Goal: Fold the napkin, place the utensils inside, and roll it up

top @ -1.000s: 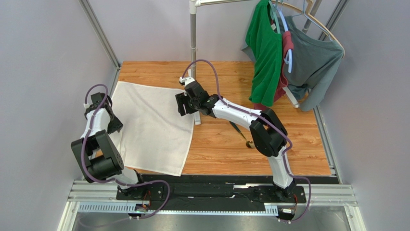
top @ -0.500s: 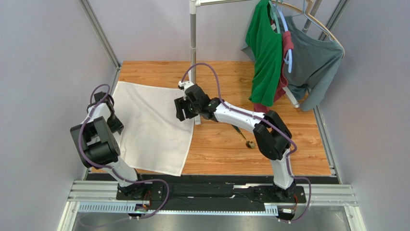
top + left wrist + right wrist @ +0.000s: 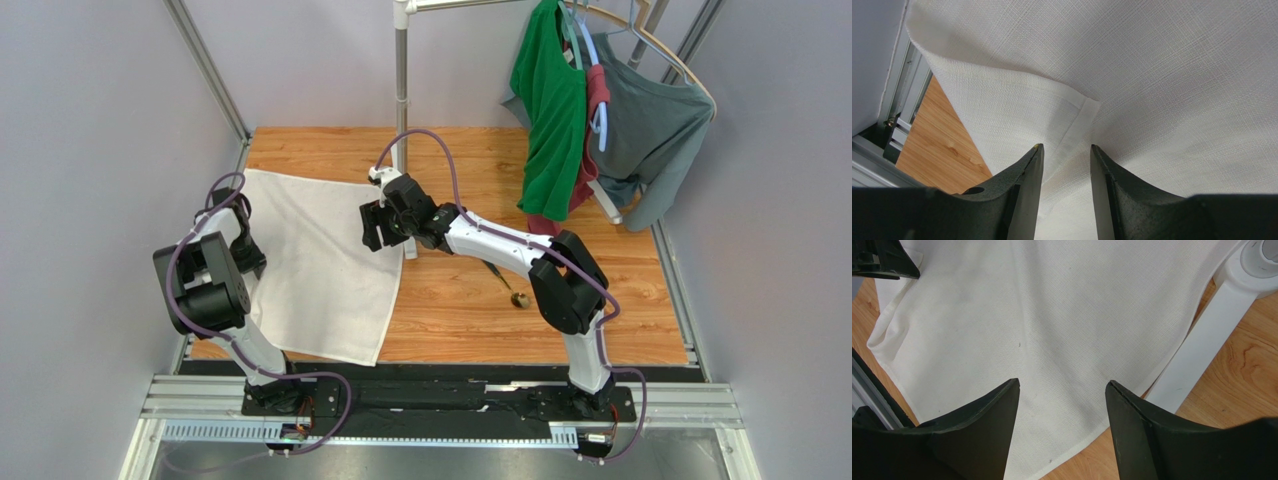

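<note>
The white napkin [image 3: 320, 270] lies spread on the left half of the wooden table, its left edge rumpled. My left gripper [image 3: 247, 255] is at that left edge. In the left wrist view a raised fold and hem corner of the napkin [image 3: 1177, 75] run between the jaws of the left gripper [image 3: 1066, 147], which still stand apart. My right gripper [image 3: 370, 225] hovers open over the napkin's right side. In its wrist view, the right gripper [image 3: 1062, 384] has the cloth [image 3: 1052, 315] below the jaws. The spoon [image 3: 505, 283], the utensils, lies on bare wood right of the napkin, under the right arm.
A white pole stand [image 3: 402, 100] rises at the back, its foot [image 3: 1197, 355] touching the napkin's right edge beside the right gripper. A green shirt [image 3: 548, 110] and a grey shirt [image 3: 650, 120] hang at the back right. A metal rail [image 3: 902, 100] borders the table's left side.
The left arm has swung its elbow back and its gripper has settled onto the napkin's left edge with the jaws narrowing. The right gripper has drifted slightly forward to the table's front over the cloth.
</note>
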{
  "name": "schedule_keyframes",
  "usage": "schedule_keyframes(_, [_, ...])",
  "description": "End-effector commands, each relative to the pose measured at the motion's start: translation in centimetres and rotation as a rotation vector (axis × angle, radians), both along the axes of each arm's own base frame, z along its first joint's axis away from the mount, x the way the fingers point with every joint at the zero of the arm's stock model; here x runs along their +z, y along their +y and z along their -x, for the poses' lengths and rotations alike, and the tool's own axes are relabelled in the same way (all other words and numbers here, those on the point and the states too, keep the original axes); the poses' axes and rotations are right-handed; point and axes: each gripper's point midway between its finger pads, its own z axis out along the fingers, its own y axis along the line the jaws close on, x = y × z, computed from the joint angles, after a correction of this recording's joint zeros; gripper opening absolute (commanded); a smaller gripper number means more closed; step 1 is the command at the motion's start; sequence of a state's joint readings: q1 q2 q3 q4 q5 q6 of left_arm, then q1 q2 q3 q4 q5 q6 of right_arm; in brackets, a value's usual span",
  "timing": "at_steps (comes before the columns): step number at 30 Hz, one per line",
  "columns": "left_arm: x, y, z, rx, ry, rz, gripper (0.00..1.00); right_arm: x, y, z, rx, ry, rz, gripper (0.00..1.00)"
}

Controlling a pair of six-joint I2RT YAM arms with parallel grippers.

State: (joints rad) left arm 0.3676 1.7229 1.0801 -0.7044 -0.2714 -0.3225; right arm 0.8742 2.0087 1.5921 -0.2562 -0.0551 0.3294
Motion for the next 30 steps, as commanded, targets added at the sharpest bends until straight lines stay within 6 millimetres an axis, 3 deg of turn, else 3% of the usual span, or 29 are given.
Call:
schedule_keyframes(1, [0.4,0.9,-0.8,-0.013,0.012,-0.032,0.46,4.6,1.0,-0.1,0.004,-0.063,-0.099,0.68])
schedule_keyframes(12, [0.4,1.1,-0.7,-0.009,0.019,-0.040,0.31,4.5,0.7,0.3,0.002,-0.069,-0.090,0.69])
schedule_keyframes(21, [1.4,1.5,-0.3,0.015,0.004,-0.073,0.00,4.4,0.8,0.6,0.005,-0.076,-0.079,0.70])
schedule_keyframes(30, [5.7,3.8,2.1,0.139,-0.095,-0.226,0.00,4.7,0.8,1.0,0.015,-0.086,-0.079,0.70])
